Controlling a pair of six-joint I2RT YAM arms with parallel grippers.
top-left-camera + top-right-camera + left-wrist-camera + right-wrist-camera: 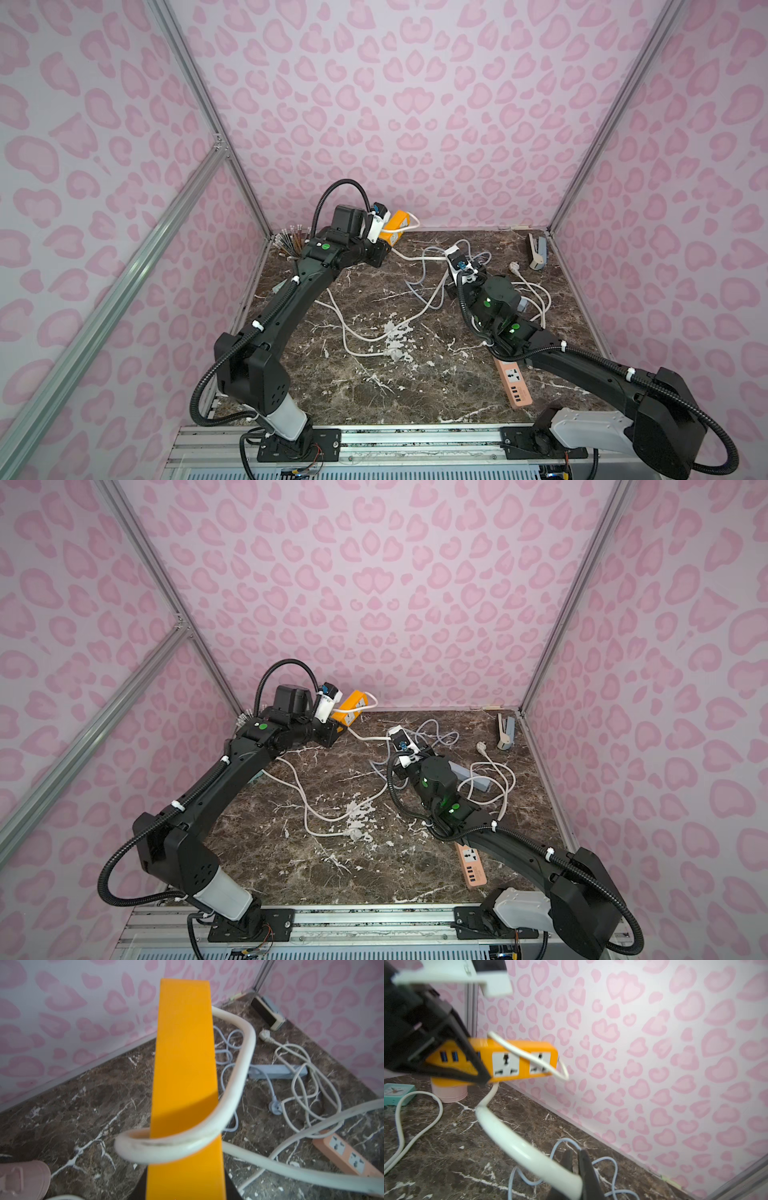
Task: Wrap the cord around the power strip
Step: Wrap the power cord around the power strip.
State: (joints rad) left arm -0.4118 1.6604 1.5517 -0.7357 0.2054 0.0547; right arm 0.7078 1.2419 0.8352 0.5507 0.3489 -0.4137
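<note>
The orange power strip [395, 226] [351, 708] is held up near the back wall, my left gripper [388, 243] [186, 1188] shut on its near end. In the right wrist view its sockets [512, 1059] face the camera. Its thick white cord [245, 1053] loops once around the strip body, then runs down to my right gripper [449, 266] [575, 1153], which is shut on it [517, 1145]. The rest of the cord [353, 332] trails in curves over the marble table.
A blue-grey power strip [473, 777] with a tangled cord lies behind the right arm. A peach power strip [513, 382] lies under that arm. A stapler [537, 251] sits in the back right corner. A pink cup [448, 1093] and a teal clock [396, 1091] stand at the back left.
</note>
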